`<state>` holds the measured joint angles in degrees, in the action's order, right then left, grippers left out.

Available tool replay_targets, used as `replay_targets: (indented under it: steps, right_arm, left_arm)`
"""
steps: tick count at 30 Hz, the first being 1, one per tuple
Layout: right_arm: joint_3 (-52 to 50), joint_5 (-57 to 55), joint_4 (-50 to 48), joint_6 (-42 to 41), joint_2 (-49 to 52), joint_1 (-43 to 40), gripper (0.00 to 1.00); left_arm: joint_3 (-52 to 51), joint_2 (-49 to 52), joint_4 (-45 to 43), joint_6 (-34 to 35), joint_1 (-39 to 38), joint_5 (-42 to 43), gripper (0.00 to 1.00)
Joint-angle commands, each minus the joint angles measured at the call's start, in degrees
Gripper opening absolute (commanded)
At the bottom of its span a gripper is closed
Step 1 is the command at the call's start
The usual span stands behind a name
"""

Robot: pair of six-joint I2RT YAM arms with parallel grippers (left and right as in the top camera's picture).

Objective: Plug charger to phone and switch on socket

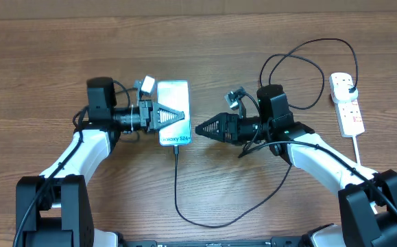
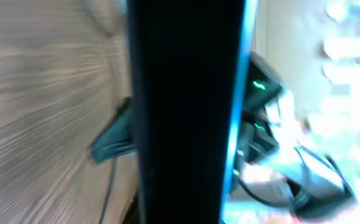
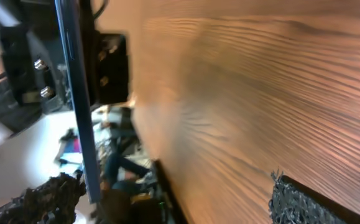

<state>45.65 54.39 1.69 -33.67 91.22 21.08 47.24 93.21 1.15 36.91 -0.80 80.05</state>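
Observation:
The phone (image 1: 173,103) is held above the table with its lit blue screen up, left of the table's centre. My left gripper (image 1: 172,115) reaches over it from the left and is shut on it. In the left wrist view the phone (image 2: 180,112) fills the middle as a dark band with a lit blue edge. The charger (image 1: 176,185), a thin black cable, meets the phone's near edge, loops along the table front and runs up past the right arm to the socket (image 1: 349,110). My right gripper (image 1: 199,129) hovers just right of the phone, open, with only table between its fingers (image 3: 43,199).
The socket's thick white cord (image 1: 357,149) trails toward the front right. Loops of black cable (image 1: 301,55) lie behind the right arm. In the right wrist view the phone (image 3: 74,93) shows edge-on at the left, with wooden table (image 3: 260,93) to its right.

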Motion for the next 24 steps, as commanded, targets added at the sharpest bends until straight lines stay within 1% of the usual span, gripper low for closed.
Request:
replay_targets:
  steps: [1,4,7,10,14,18,20,24]
  right_arm:
    - [0.6,-10.1,4.2,2.7,-1.1,-0.2,1.0]
    - [0.6,-18.8,9.1,2.7,-1.1,-0.2,1.0]
    - [0.6,-24.9,12.7,2.7,-1.1,-0.2,1.0]
    - [0.6,-28.9,15.0,2.7,-1.1,-0.2,1.0]
    - [0.6,-33.2,15.1,2.7,-1.1,-0.2,1.0]
    - [0.6,-35.1,15.1,2.7,-1.1,-0.2,1.0]
    - [0.6,-35.6,15.1,2.7,-1.1,-0.2,1.0]
    - [0.6,-35.6,15.1,2.7,-1.1,-0.2,1.0]
  left_arm:
    - [0.0,-1.7,7.0,-8.0,-1.3,-13.7,0.04]
    - [0.0,-1.7,13.7,-11.3,-2.8,-24.7,0.04]
    - [0.0,-1.7,17.9,-11.4,-4.9,-37.7,0.04]
    - [0.0,-1.7,19.9,-11.4,-7.4,-45.9,0.04]
    - [0.0,-1.7,20.5,-11.0,-11.1,-53.5,0.04]
    - [0.3,-1.7,21.1,-8.3,-14.3,-58.4,0.04]
    - [1.3,-1.7,21.8,-8.2,-15.7,-60.7,0.04]
    - [6.6,-1.7,28.5,-8.2,-17.6,-65.9,0.04]
